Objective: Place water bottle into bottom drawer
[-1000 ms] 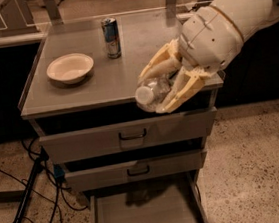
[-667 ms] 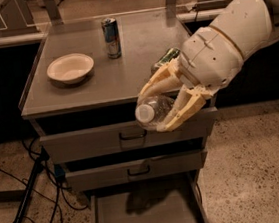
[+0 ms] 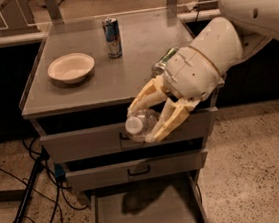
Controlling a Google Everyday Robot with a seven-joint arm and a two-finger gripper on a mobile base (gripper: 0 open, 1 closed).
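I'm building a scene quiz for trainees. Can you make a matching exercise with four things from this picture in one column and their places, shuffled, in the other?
Things:
1. water bottle
2. bowl
3. blue-silver can
4. bottom drawer

Places:
A. pulled open, down near the floor
B. held in the gripper, in front of the top drawer
C. left side of the cabinet top
D. standing upright near the back of the cabinet top

Pairs: 1-B, 2-C, 3-D, 4-A
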